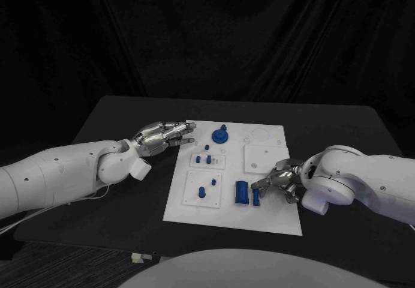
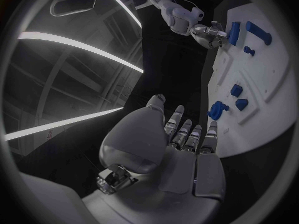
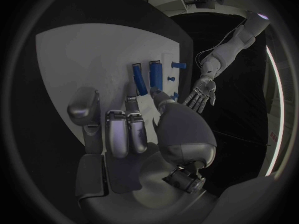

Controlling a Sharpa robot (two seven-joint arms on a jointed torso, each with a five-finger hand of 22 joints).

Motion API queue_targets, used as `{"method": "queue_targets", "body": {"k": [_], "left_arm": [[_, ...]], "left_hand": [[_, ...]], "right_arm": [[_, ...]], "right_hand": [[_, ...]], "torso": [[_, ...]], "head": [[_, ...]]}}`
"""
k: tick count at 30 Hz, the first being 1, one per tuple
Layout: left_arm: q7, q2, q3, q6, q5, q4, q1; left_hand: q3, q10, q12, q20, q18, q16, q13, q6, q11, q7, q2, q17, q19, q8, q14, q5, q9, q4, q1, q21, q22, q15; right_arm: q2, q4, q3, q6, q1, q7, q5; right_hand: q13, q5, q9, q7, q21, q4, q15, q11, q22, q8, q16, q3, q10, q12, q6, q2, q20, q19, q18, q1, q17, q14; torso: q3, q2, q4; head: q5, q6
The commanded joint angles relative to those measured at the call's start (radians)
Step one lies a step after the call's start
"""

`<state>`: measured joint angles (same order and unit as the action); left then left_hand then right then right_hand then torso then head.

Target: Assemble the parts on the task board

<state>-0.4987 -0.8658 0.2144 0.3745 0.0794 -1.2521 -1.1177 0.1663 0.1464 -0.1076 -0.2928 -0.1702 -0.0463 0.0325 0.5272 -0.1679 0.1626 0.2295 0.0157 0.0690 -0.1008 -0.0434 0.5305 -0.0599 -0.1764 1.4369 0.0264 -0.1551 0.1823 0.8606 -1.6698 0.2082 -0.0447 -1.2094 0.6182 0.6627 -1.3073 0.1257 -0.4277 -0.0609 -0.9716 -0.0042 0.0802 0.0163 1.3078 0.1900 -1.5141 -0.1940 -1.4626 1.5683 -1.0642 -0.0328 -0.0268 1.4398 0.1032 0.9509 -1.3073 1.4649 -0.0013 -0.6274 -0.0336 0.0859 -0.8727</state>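
Note:
The white task board (image 1: pixel 259 210) lies mid-table. On it a blue round part with a knob (image 1: pixel 221 135) sits at the far left corner, with small blue pegs (image 1: pixel 203 159) nearer. Two upright blue pieces (image 1: pixel 207 186) stand in a square plate. Two long blue cylinders (image 1: pixel 247 192) lie side by side near the board's right side. My right hand (image 1: pixel 279 183) hovers just right of them with fingers curled and nothing in them; its fingertips (image 3: pixel 133 97) reach toward the cylinders (image 3: pixel 146 76). My left hand (image 1: pixel 164 137) stays flat and open by the far left corner, near the round part (image 2: pixel 217 109).
One white square insert plate (image 1: pixel 262 157) with a small round hole lies on the board's far right part. The black table (image 1: pixel 129 114) extends around the board, with a dark curtain behind it. My right hand (image 2: pixel 209 35) and the cylinders (image 2: pixel 234 32) also appear in the left wrist view.

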Motion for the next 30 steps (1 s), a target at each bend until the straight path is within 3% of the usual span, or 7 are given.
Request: {"method": "queue_targets", "body": {"k": [1,8,13,17,19,23,30], "left_arm": [[-0.008,0.002,-0.001,0.015,-0.006,0.000,0.002],[-0.006,0.002,-0.001,0.017,-0.006,0.000,0.002],[-0.005,0.001,-0.001,0.016,-0.006,0.001,0.003],[-0.005,0.000,-0.001,0.016,-0.006,0.001,0.003],[-0.005,0.000,-0.001,0.016,-0.006,0.001,0.003],[-0.005,-0.001,-0.001,0.015,-0.006,0.001,0.003],[-0.003,-0.001,-0.001,0.015,-0.006,0.001,0.003]], "left_hand": [[-0.003,0.001,-0.004,-0.002,0.015,-0.004,0.001,0.005,-0.006,0.019,-0.001,0.002,0.005,-0.006,-0.004,0.006,-0.001,0.002,0.010,0.003,0.001,0.003],[-0.003,0.001,-0.004,-0.002,0.015,-0.004,0.001,0.005,-0.006,0.019,-0.001,0.002,0.005,-0.006,-0.004,0.006,-0.001,0.002,0.010,0.003,0.001,0.003],[-0.003,0.001,-0.004,-0.002,0.015,-0.004,0.001,0.005,-0.006,0.019,-0.001,0.002,0.005,-0.006,-0.004,0.006,-0.001,0.002,0.010,0.003,0.001,0.003],[-0.004,0.002,-0.005,-0.002,0.015,-0.004,0.001,0.008,-0.006,0.019,0.000,0.002,0.006,-0.008,-0.004,0.006,-0.001,0.003,0.011,0.004,0.001,0.003],[-0.004,0.002,-0.005,-0.002,0.015,-0.004,0.001,0.008,-0.006,0.019,0.000,0.002,0.006,-0.008,-0.004,0.006,-0.001,0.003,0.011,0.004,0.001,0.003],[-0.004,0.002,-0.005,-0.002,0.015,-0.004,0.001,0.008,-0.006,0.019,0.000,0.002,0.006,-0.008,-0.004,0.006,-0.001,0.003,0.011,0.004,0.001,0.003],[-0.005,0.003,-0.006,-0.002,0.016,-0.004,0.001,0.011,-0.007,0.019,-0.001,0.002,0.006,-0.008,-0.004,0.007,-0.001,0.003,0.011,0.004,0.000,0.003]], "right_arm": [[0.000,-0.001,0.000,0.024,0.003,0.010,0.009],[0.011,-0.008,0.000,0.032,0.003,0.004,0.017],[0.037,-0.030,0.000,-0.003,0.002,-0.009,0.021],[0.066,-0.058,0.000,-0.053,-0.001,-0.047,0.031],[0.082,-0.075,0.000,-0.089,-0.003,-0.079,0.054],[0.110,-0.106,0.000,-0.161,-0.004,-0.157,0.125],[0.131,-0.127,0.000,-0.196,-0.004,-0.256,0.193]], "right_hand": [[-0.263,-0.063,0.002,-0.001,0.010,0.021,-0.001,-0.002,0.115,0.005,0.000,0.038,-0.108,0.003,0.012,-0.010,-0.003,-0.006,0.004,-0.022,-0.113,0.078],[-0.263,-0.078,0.003,-0.003,0.018,0.085,-0.002,-0.004,0.114,0.008,-0.001,0.139,-0.108,0.003,0.029,-0.033,-0.003,-0.005,0.005,-0.058,-0.113,0.078],[-0.263,-0.077,0.000,-0.004,0.025,0.167,-0.003,-0.004,0.114,0.014,-0.002,0.235,-0.108,0.003,0.036,-0.035,-0.003,-0.004,0.006,-0.101,-0.114,0.078],[-0.263,-0.072,-0.004,-0.003,0.020,0.257,-0.003,-0.004,0.117,0.025,-0.008,0.295,-0.108,0.003,0.036,0.016,-0.004,-0.001,0.005,-0.134,-0.128,0.081],[-0.263,-0.063,-0.005,-0.001,0.009,0.298,-0.002,-0.001,0.121,0.034,-0.013,0.325,-0.108,0.003,0.027,0.064,-0.003,0.002,0.004,-0.172,-0.141,0.084],[-0.263,-0.060,0.007,-0.002,-0.023,0.298,-0.002,-0.003,0.129,0.028,-0.021,0.377,-0.108,0.003,0.034,0.132,-0.003,0.010,-0.002,-0.233,-0.158,0.087],[-0.263,-0.075,0.071,-0.028,-0.063,0.296,-0.020,-0.025,0.137,-0.032,-0.025,0.459,-0.108,0.003,0.097,0.184,-0.016,0.016,-0.009,-0.257,-0.166,0.088]], "torso": [[0.0000,0.000,-0.0001],[0.0002,0.000,0.0003],[0.0001,0.001,0.0005],[0.0000,0.001,-0.0004],[0.0001,0.000,-0.0003],[0.0000,-0.001,0.0001],[0.0000,-0.001,-0.0001]], "head": [[-0.001,0.000],[0.000,0.000],[0.002,0.000],[0.001,0.000],[0.002,0.000],[0.002,0.000],[0.000,0.000]]}}
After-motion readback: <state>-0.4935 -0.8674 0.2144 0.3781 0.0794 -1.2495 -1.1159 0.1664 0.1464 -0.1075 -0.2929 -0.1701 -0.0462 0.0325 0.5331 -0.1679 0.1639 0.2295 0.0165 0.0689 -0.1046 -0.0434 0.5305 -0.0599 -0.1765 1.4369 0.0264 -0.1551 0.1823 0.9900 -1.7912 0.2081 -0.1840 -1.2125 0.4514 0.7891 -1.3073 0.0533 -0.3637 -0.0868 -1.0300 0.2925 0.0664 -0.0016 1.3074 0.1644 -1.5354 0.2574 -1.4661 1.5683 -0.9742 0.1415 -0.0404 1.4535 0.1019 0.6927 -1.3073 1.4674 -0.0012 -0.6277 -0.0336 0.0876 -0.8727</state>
